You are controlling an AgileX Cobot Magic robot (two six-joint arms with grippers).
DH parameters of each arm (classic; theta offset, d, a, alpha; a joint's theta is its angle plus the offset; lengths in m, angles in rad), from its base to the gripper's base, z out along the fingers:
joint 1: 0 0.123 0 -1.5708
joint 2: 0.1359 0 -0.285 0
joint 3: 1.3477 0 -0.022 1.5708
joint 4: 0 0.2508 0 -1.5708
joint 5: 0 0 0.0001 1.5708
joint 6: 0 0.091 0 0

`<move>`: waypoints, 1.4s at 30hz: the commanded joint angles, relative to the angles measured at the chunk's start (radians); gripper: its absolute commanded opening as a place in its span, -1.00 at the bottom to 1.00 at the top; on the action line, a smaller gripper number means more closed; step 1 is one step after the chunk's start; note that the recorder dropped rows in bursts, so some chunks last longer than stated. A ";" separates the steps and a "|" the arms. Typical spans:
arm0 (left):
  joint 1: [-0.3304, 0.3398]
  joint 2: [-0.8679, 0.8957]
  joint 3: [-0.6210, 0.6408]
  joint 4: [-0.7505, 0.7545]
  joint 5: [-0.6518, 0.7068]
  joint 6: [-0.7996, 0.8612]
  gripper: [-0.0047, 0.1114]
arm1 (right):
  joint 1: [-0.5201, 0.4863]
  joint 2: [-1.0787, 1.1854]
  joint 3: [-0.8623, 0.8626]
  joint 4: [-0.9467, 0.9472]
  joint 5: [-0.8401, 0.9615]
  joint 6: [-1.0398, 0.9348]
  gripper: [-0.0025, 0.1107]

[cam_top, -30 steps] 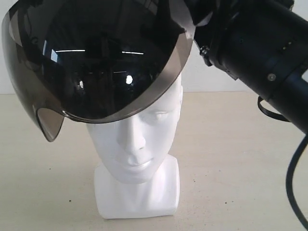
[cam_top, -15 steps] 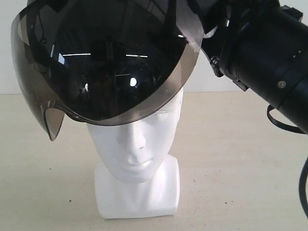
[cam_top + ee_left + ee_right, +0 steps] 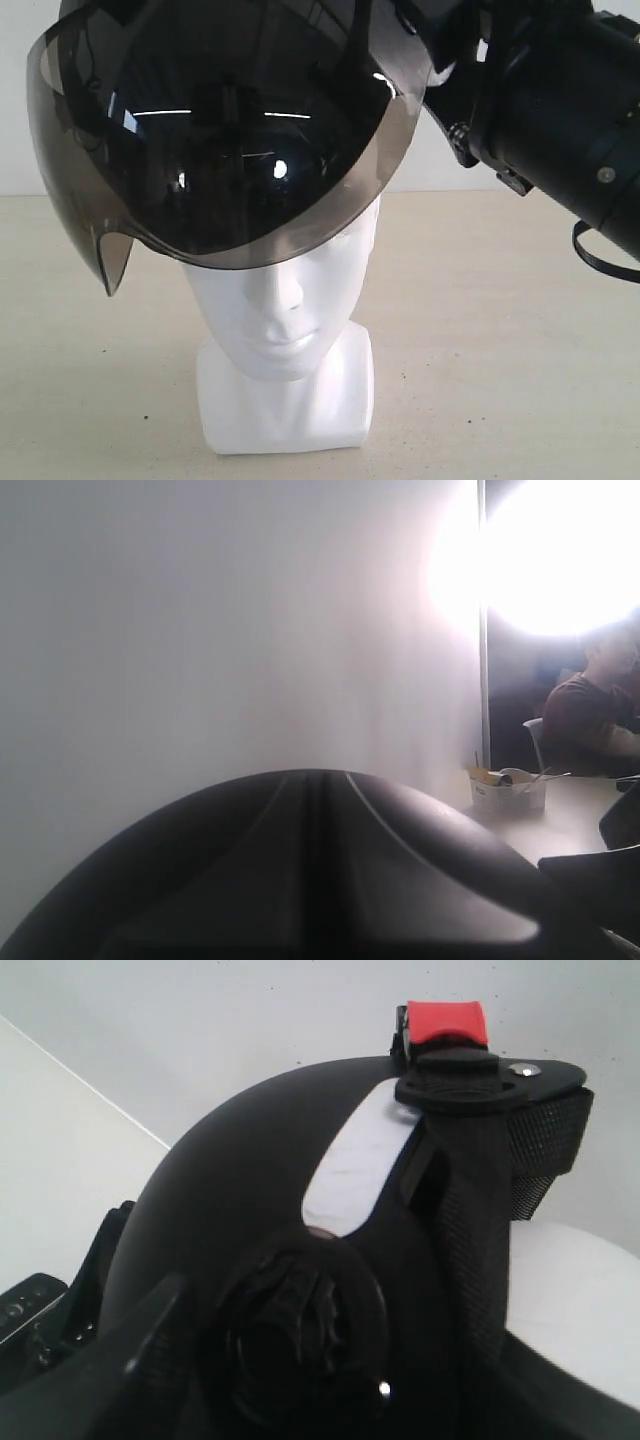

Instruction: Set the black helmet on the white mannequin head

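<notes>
Beige table (image 3: 500,350); helmet (image 3: 230,130) (tilted) over mannequin head (image 3: 285,310)

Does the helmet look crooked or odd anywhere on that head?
Yes. The helmet is askew: it hangs lower on the exterior view's left and covers the head only down to the bridge of the nose, so it seems not fully seated.

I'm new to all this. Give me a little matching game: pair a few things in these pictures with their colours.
Things:
1 helmet visor
2 mannequin head
3 strap clip
4 table

Colours:
a red
b beige
c smoky grey
d glossy white

Pairs: 1-c, 2-d, 3-a, 4-b
</notes>
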 commanded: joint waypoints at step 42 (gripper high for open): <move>-0.054 0.125 0.021 0.212 0.063 -0.006 -0.84 | -0.043 -0.015 0.018 -0.027 0.262 -0.230 -0.13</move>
